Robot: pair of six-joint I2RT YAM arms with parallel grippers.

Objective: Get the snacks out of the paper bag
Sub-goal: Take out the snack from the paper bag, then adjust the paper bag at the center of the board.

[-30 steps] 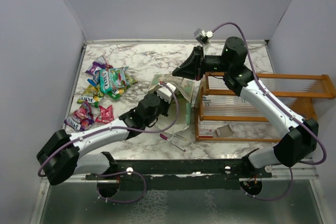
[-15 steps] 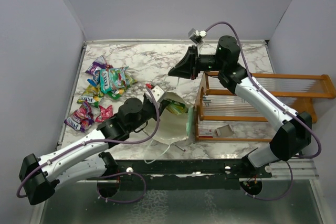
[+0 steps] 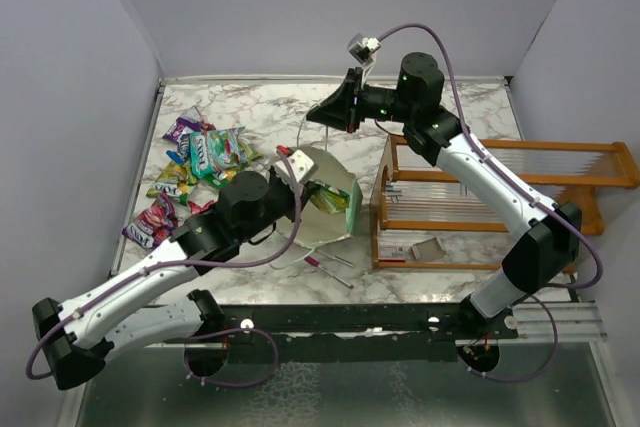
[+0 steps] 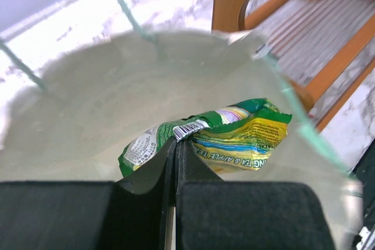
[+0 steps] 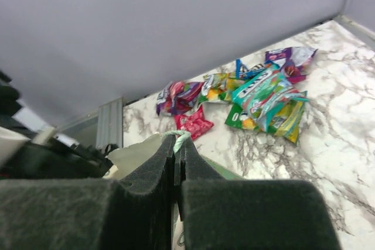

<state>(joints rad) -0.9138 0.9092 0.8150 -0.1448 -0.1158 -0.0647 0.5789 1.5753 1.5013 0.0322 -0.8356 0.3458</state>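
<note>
Left pincer (image 4: 176, 144) sits inside the mouth of the paper bag (image 4: 88, 103), pads pressed together on the barcode edge of a green-and-yellow packet (image 4: 234, 139). That packet lies on the cream inner wall of the bag, the only snack visible inside from the left wrist view. From the top view the paper bag (image 3: 330, 222) is mid-surface, tipped with its opening toward the left arm, just beside the near-left corner of the orange wooden rack (image 3: 480, 207); cannot tell if bag and rack touch. Right pincer (image 5: 177, 144) is raised above the bag, fingers closed on a thin string handle (image 5: 177, 135), a loop of it showing at the fingertips. In the top view the right pincer (image 3: 314, 119) is above the far side of the bag, the string running down from it to the bag rim. The pile of snacks (image 3: 205, 157) is on the marble surface (image 3: 280, 117) at the far left, well apart from the bag: green, yellow, blue and purple packets, with pink and purple ones nearer the left arm. The same pile (image 5: 258, 95) shows in the right wrist view past the fingers. Two thin pens (image 3: 330, 265) lie on the surface just in front of the bag.
</note>
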